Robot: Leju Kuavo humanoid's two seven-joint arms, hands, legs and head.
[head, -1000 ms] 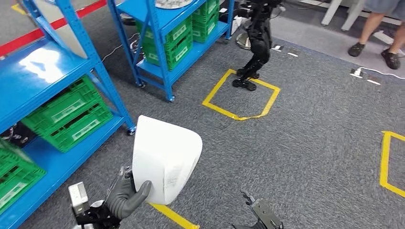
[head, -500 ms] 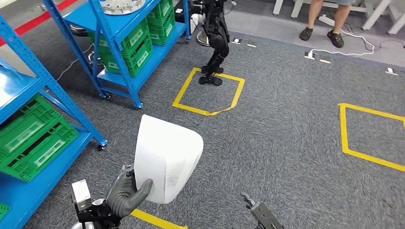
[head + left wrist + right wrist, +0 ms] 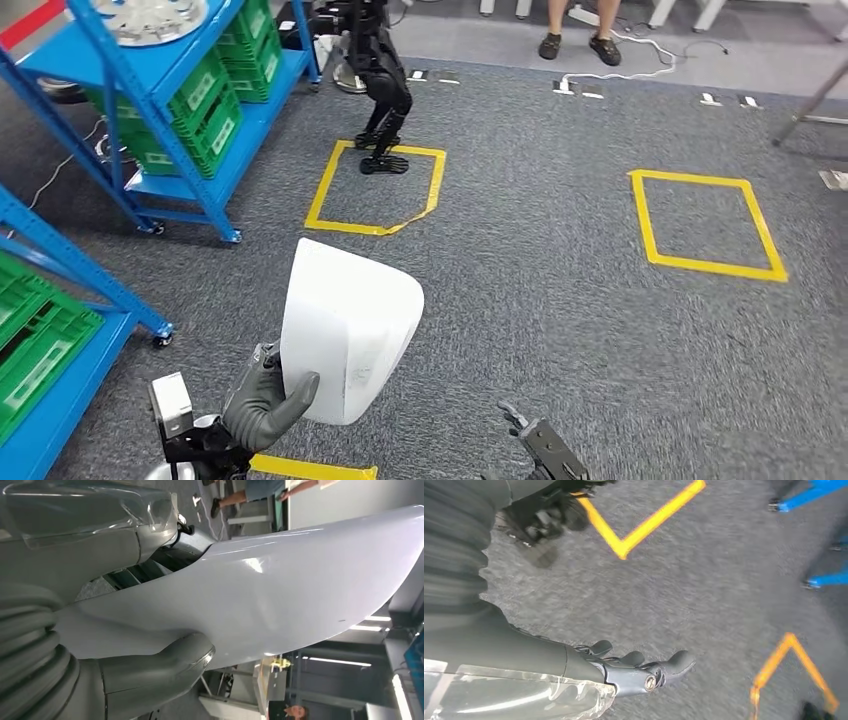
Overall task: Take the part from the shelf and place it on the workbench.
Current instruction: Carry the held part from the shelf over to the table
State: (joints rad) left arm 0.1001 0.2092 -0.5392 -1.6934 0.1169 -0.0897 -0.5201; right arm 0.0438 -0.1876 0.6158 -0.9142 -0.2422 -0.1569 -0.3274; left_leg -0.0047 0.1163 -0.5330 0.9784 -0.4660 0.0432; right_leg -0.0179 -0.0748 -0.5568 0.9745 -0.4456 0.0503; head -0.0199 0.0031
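I am seeing the grey fingers of my left hand wrapping around the lower edge of the smooth white curved plastic shell part, the thick thumb pressing against its glossy face while the darker fingers are lying behind it, mostly hidden by the part itself. The part is standing upright in that hand, low and left of centre in the head view, above the grey carpet floor. In the left wrist view the shell is covering most of what lies beyond.

My right hand is poking in at the bottom edge of the head view, cut off by the frame. In the right wrist view its dark fingers are lying fairly straight and close together, holding nothing, hanging over the carpet; the picture is blurring, so the fine detail is hard to read.

Further out, yellow tape squares are marking the floor, one more to the right. A dark legged robot is standing at the edge of the nearer square, its upper body cut off. Blue metal shelving carrying green plastic crates is standing to the left, a second rack being only partly in frame. A person's legs and dark shoes are showing at the top edge.
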